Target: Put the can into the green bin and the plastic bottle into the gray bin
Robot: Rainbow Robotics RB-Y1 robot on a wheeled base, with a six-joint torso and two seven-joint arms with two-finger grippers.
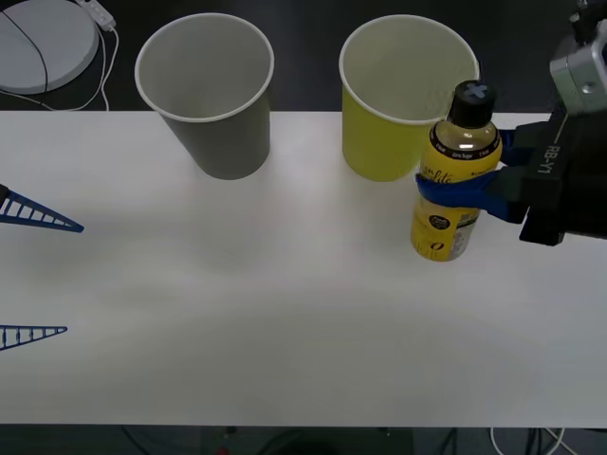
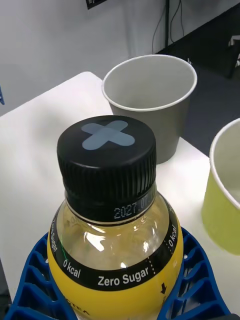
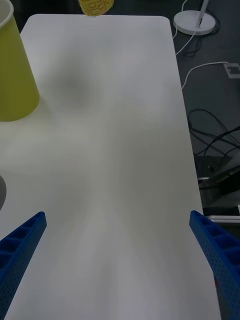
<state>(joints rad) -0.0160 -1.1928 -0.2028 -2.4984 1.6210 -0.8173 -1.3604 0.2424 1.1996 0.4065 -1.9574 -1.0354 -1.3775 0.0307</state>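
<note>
**Bottle in right gripper's hold, beside green bin**

White table (image 1: 285,313) carries both cups at far edge. Gray bin (image 1: 209,95) upright, toward robot's left; green bin (image 1: 398,104) upright to its right. Right gripper (image 1: 455,188) clamps blue fingers around plastic bottle (image 1: 453,180), upright, just right of green bin. Left gripper (image 1: 33,275) at table's left edge, fingers spread wide, holding nothing.
</note>
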